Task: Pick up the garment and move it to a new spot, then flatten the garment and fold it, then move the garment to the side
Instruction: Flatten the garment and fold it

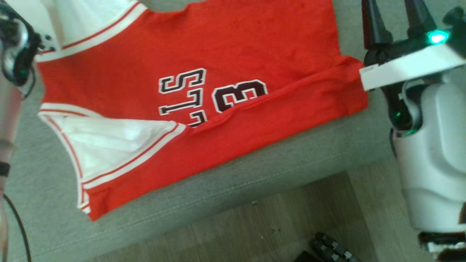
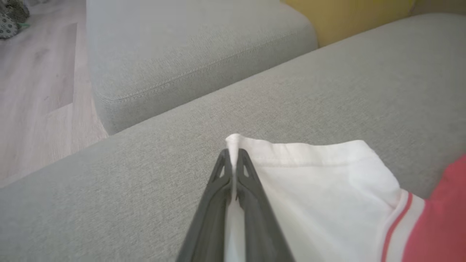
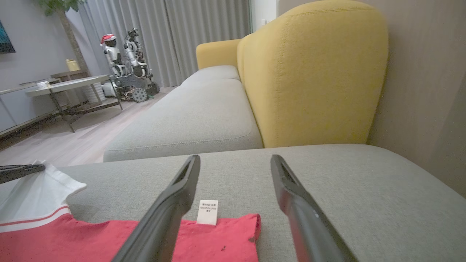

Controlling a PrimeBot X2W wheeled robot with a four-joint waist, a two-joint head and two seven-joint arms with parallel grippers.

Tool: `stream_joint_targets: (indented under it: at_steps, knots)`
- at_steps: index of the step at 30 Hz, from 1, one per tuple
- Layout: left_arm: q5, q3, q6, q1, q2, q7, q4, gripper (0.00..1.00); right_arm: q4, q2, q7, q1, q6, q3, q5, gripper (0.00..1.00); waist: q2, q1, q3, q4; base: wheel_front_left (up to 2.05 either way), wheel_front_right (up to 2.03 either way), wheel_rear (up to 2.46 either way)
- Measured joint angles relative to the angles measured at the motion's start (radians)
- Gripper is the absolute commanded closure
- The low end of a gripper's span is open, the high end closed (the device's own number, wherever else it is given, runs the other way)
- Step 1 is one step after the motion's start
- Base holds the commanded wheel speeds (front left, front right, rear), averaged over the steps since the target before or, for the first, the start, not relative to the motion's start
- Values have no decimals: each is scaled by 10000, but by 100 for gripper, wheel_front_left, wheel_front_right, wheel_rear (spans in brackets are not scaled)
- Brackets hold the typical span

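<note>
While the red jersey [image 1: 255,47] with white sleeves and black lettering lies spread along the front edge of the grey fabric sofa seat [image 1: 255,182], your left gripper [image 2: 233,160] is clamped on the edge of one white sleeve [image 2: 320,182]. Your right gripper [image 3: 235,163] hovers, fingers apart, over the jersey's hem corner beside a small white label [image 3: 207,211].

Soft, even light falls throughout; the head view is slightly blurred.
</note>
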State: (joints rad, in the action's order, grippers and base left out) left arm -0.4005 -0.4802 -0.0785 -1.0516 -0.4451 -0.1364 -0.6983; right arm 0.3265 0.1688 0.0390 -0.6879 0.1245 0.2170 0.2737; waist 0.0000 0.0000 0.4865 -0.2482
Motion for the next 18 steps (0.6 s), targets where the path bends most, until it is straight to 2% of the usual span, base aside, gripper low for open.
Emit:
stream_joint_targets:
  at_steps: [1,4,7,8,12,18]
  knots:
    - [0,0,0,0,0,0,0,100,0,0,0,0,0,0,0,0,0,0,0,0,0,0,0]
    - [-73,17,59,438,50,318,581,100,368,610,-577,-303,0,353,410,0,0,0,-153,305,0,0,0]
    - [-211,61,313,838,119,569,1363,100,771,1350,-1045,-656,0,706,692,0,0,0,-229,638,0,0,0]
    - [-324,105,464,1094,155,694,1893,100,1097,1810,-1310,-934,0,920,897,0,0,0,-251,853,0,0,0]
    - [-727,366,792,1682,309,855,2918,100,1802,2696,-1931,-1462,0,1641,878,0,0,0,-244,1257,0,0,0]
    - [-777,320,965,2286,337,838,3847,100,2677,3001,-2805,-2220,0,2313,1124,0,0,0,32,1680,0,0,0]
